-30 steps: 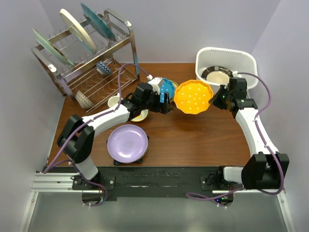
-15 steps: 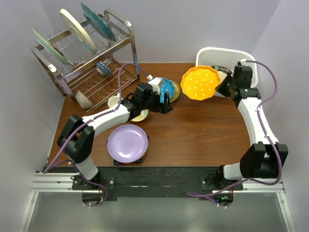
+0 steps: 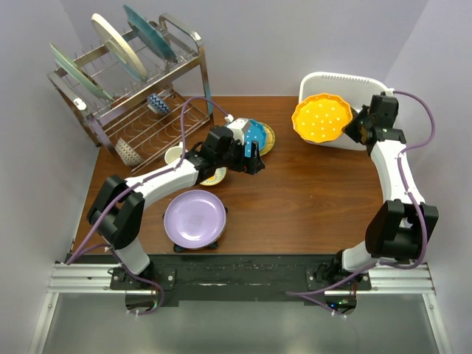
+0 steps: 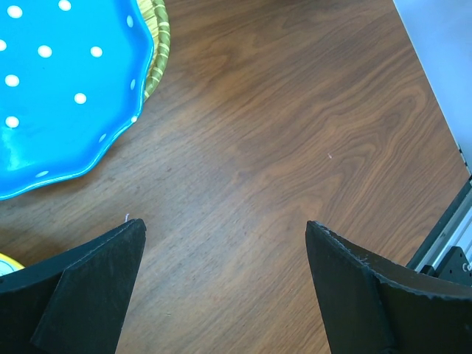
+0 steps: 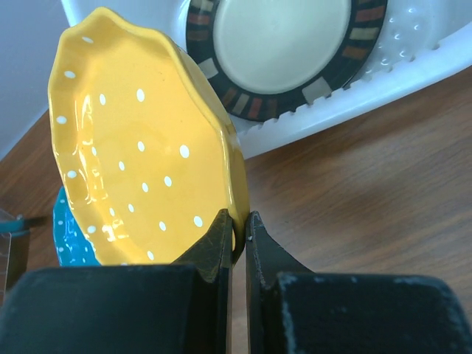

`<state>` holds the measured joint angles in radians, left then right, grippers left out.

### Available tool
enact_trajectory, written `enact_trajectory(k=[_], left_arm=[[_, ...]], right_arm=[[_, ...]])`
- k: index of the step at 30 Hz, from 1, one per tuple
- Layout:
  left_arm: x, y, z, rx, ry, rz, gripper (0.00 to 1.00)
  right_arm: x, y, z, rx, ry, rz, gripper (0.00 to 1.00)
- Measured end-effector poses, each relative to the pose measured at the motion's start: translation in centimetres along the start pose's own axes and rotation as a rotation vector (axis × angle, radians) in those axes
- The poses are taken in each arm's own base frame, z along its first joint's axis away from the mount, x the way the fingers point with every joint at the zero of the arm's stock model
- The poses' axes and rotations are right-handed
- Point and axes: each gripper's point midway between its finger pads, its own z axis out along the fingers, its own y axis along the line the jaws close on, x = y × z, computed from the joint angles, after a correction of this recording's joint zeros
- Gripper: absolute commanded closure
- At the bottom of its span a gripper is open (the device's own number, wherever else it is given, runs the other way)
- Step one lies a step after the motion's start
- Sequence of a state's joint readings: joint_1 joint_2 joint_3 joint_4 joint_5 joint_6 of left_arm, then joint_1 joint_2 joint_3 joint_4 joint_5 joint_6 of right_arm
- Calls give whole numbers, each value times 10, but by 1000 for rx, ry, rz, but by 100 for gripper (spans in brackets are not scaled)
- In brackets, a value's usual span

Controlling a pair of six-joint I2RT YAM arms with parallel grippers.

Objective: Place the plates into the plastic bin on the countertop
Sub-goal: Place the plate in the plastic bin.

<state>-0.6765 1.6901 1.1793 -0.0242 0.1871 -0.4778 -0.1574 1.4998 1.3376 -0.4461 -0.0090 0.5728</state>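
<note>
My right gripper (image 3: pixel 353 126) (image 5: pixel 240 224) is shut on the rim of the orange dotted scalloped plate (image 3: pixel 321 118) (image 5: pixel 140 147), which hangs tilted over the near-left edge of the white plastic bin (image 3: pixel 346 78) (image 5: pixel 354 96). A brown-rimmed beige plate (image 5: pixel 284 37) lies inside the bin. My left gripper (image 3: pixel 254 159) (image 4: pixel 225 228) stands open over bare countertop (image 4: pixel 295 147), just beside the blue dotted plate (image 3: pixel 255 135) (image 4: pixel 59 88). That plate rests on a yellow-brown patterned plate (image 3: pixel 268 137) (image 4: pixel 156 44). A lavender plate (image 3: pixel 195 217) sits near the front.
A metal wire dish rack (image 3: pixel 140 110) at the back left holds three upright plates (image 3: pixel 118 44). A small white cup (image 3: pixel 175 155) and a bowl with a yellow centre (image 3: pixel 215 177) lie beside my left arm. A black stand shows under the lavender plate.
My right arm has carried the orange plate up and to the right, from mid-table to the bin's near-left edge. The left arm has not moved.
</note>
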Motion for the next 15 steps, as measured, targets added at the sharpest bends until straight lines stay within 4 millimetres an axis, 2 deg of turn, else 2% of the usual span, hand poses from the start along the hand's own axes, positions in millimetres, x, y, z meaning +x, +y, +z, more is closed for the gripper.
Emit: enact_trajectory(k=[9,15], left_arm=[[6,1,2,4,23,-4,5],[18,6,9,0,61,-11,5]], right_arm=[[-23,-18,15,28,-49,92,100],[-41,-21,22,28,-87,131,100]])
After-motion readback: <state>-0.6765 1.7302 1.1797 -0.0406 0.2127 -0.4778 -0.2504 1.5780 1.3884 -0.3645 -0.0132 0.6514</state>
